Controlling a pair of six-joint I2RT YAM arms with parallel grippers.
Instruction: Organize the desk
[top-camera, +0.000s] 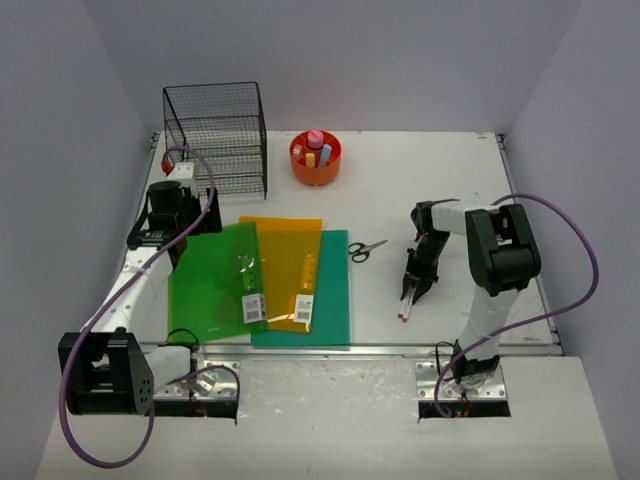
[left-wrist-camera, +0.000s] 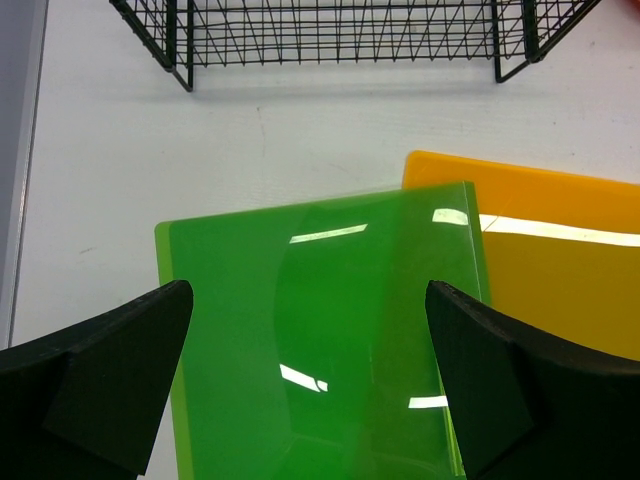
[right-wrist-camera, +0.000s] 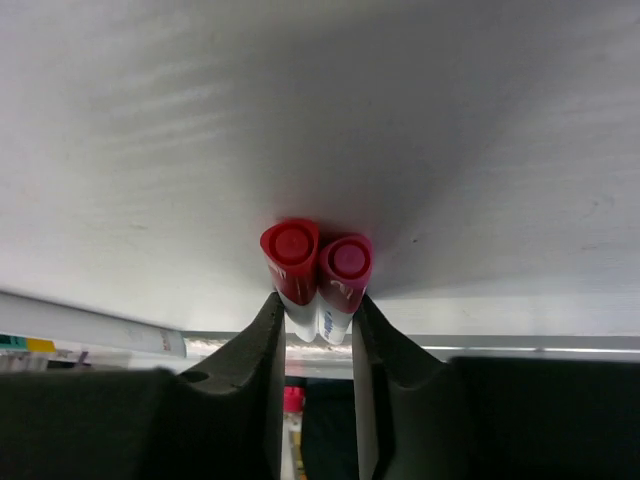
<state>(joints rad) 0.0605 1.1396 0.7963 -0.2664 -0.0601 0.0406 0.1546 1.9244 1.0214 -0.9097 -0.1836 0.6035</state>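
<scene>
The right gripper (right-wrist-camera: 317, 312) is pinched narrow on two markers side by side, a red-capped marker (right-wrist-camera: 290, 245) and a pink-capped marker (right-wrist-camera: 346, 260), with their caps poking past the fingertips toward the white desk (right-wrist-camera: 320, 120). The left gripper (left-wrist-camera: 308, 300) stands wide and holds nothing. A green folder (left-wrist-camera: 330, 380) lies flat on the desk below and between its jaws, an orange folder (left-wrist-camera: 560, 250) ahead to their right, and a black wire basket (left-wrist-camera: 350, 30) farther ahead.
</scene>
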